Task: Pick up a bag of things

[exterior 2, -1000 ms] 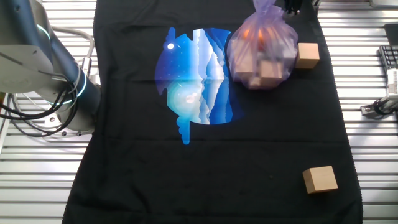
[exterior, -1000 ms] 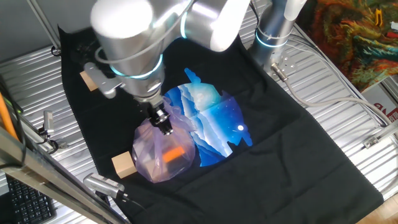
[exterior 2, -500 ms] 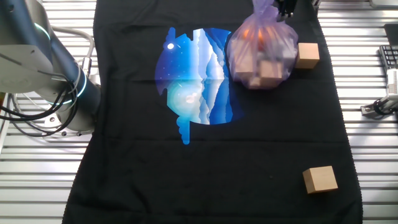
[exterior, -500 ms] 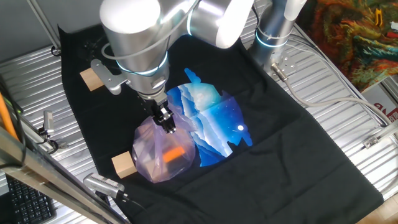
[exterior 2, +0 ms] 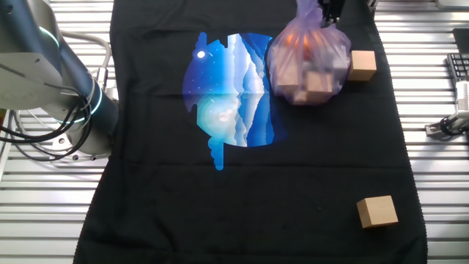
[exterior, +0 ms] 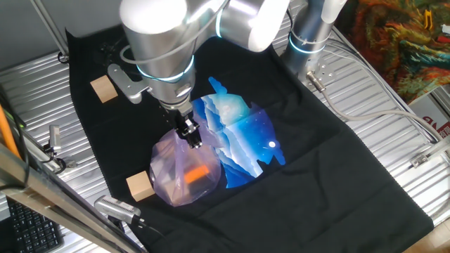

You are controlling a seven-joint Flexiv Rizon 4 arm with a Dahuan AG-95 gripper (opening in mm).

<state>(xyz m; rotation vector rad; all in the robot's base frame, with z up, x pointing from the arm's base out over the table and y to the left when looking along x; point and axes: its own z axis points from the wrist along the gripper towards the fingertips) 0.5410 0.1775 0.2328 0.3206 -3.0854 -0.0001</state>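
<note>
The bag of things [exterior: 184, 172] is a translucent pale purple plastic bag lying on the black cloth, with an orange item showing through. In the other fixed view [exterior 2: 308, 62] wooden blocks also show inside it. My gripper [exterior: 190, 133] points down at the bag's gathered top, at its far edge. In the other fixed view only the fingertips [exterior 2: 327, 9] show at the top edge, beside the bag's neck. The gap between the fingers is too small and dark to read. The bag rests on the cloth.
A flat blue-and-white printed picture lies on the cloth right beside the purple bag. One wooden cube [exterior: 140, 186] touches the purple bag's near-left side, another [exterior: 103, 88] sits at the far left. The arm's base [exterior: 309, 35] stands at the back. Ribbed metal tabletop surrounds the cloth.
My gripper has shifted a little to the right, onto the bag's gathered top. The bag and cubes have not moved.
</note>
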